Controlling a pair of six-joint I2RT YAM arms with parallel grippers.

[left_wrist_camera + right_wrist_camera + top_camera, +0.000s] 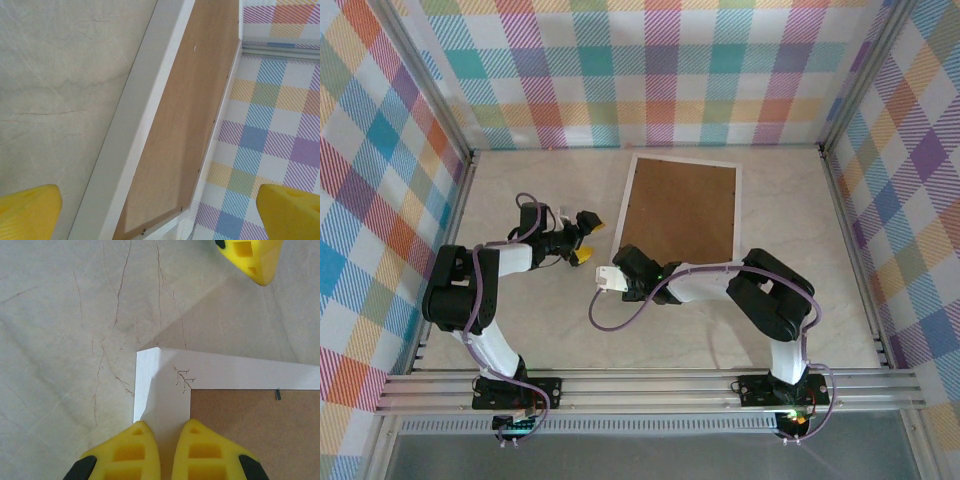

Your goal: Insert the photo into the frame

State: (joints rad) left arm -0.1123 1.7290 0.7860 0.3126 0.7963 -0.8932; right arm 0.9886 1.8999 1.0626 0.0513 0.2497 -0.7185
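Frame [682, 210]: face down, brown back up, flat on table [790, 220], far centre, slightly skewed.
Handling (judged): stiff, fairly light, pane fragile. Best held by the narrow white border at a corner or edge.
Right gripper [159, 460]: shut, tips at near-left corner; cannot tell if it pinches anything.
Left gripper [160, 215]: wide open, just beside left edge.
Table: smooth, pale, veined, probably slippery.
Plaid walls [620, 70] enclose three sides.

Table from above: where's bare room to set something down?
Free: between the left wall and the frame; the strip right of the frame; near middle, along the rail. Crowded: the frame's near-left corner, by the left end effector and right end effector.
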